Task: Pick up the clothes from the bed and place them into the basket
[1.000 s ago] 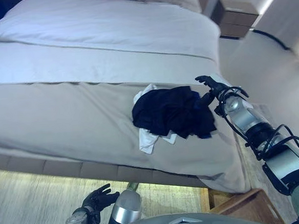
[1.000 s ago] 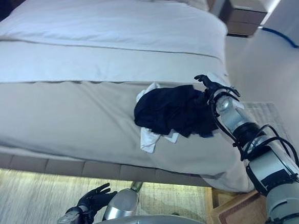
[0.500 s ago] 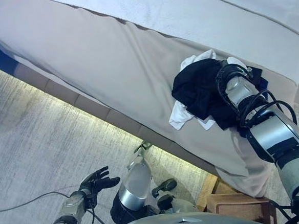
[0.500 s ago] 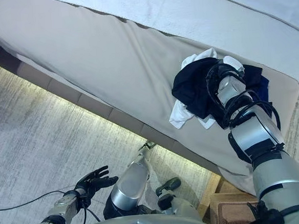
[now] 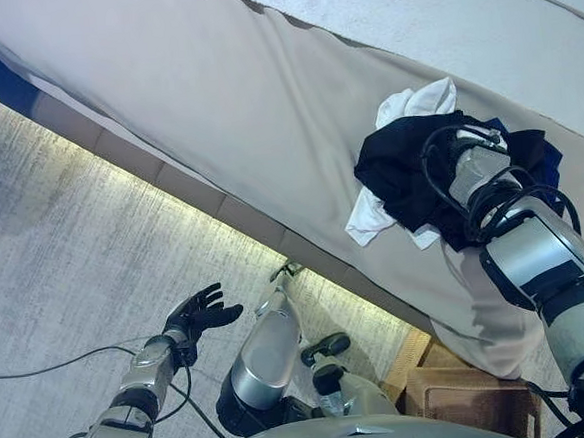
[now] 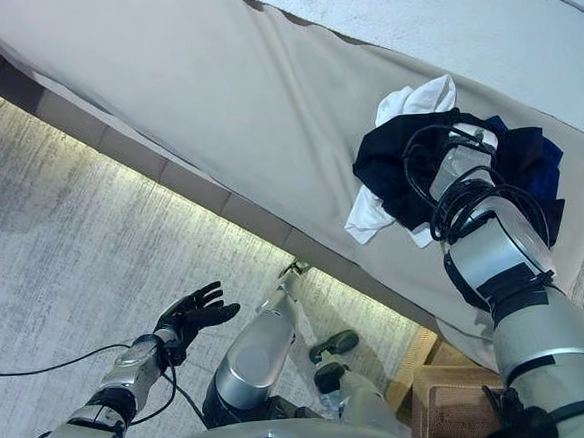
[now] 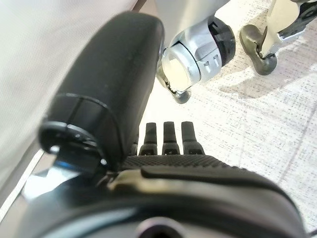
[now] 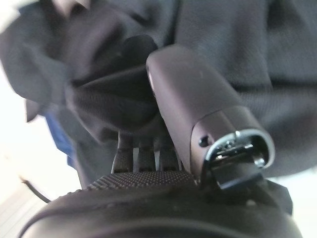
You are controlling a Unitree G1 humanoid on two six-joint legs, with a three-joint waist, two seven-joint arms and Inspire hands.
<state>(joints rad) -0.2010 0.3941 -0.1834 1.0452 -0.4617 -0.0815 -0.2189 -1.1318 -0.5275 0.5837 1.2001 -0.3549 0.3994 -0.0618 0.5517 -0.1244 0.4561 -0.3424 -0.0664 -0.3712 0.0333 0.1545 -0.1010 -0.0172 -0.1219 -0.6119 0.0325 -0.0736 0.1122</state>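
Fingers of the right hand are buried in the dark cloth, with folds bunched over them beside the thumb, so whether they have closed on it cannot be told; fingers of the left hand hang spread and empty above the floor. Going from the biggest thing down: the bed fills the upper part of the head views, its grey cover running to the lit edge above the pale floor. Near the bed's corner lies the pile of clothes, a heap of black cloth with a white piece showing at its top and lower edge and a bit of blue on the far side. By the corner of the bed, on the floor, a wooden-looking basket shows only in part. As to progress, I judge the task barely begun: every garment is on the bed, nothing shows in the basket's visible part, and the lift and carry are all to come. Compared with a second ago, the head camera has swung downward, so the floor and bed edge now fill the view, and the right hand, then open just beside the pile, has pushed into the black cloth.
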